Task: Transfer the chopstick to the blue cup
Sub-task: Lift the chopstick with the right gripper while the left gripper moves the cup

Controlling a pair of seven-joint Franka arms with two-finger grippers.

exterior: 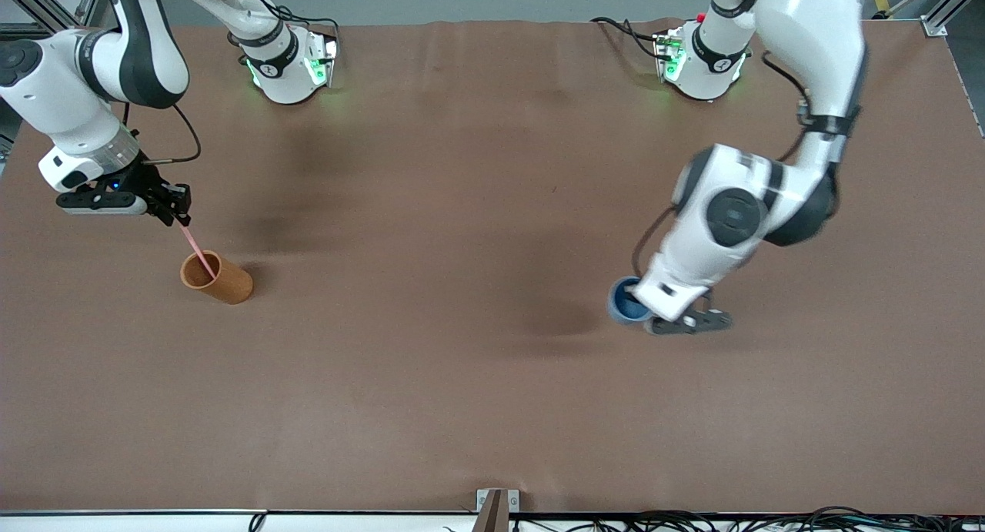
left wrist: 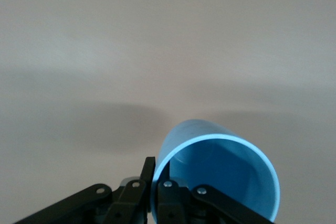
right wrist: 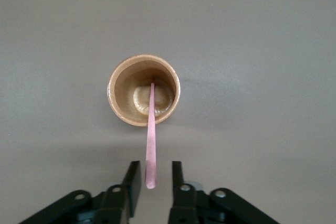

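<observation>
The pink chopstick point(exterior: 197, 249) point(right wrist: 151, 129) leans in the upright orange-brown cup point(exterior: 229, 284) point(right wrist: 112, 97) toward the right arm's end of the table. My right gripper point(exterior: 175, 209) point(right wrist: 155, 167) is over that cup, open. The stick's upper end sits between its fingers, with a gap showing on each side. The blue cup point(exterior: 622, 304) point(left wrist: 226, 177) is held up off the table toward the left arm's end. My left gripper point(exterior: 646, 312) point(left wrist: 157, 174) is shut on its rim, one finger inside the wall and one outside. In the front view the left hand hides part of the cup.
A brown cloth point(exterior: 462, 286) covers the table. Both arm bases stand along the edge farthest from the front camera. A small metal bracket point(exterior: 496, 509) and cables lie at the nearest edge. Wide bare cloth lies between the two cups.
</observation>
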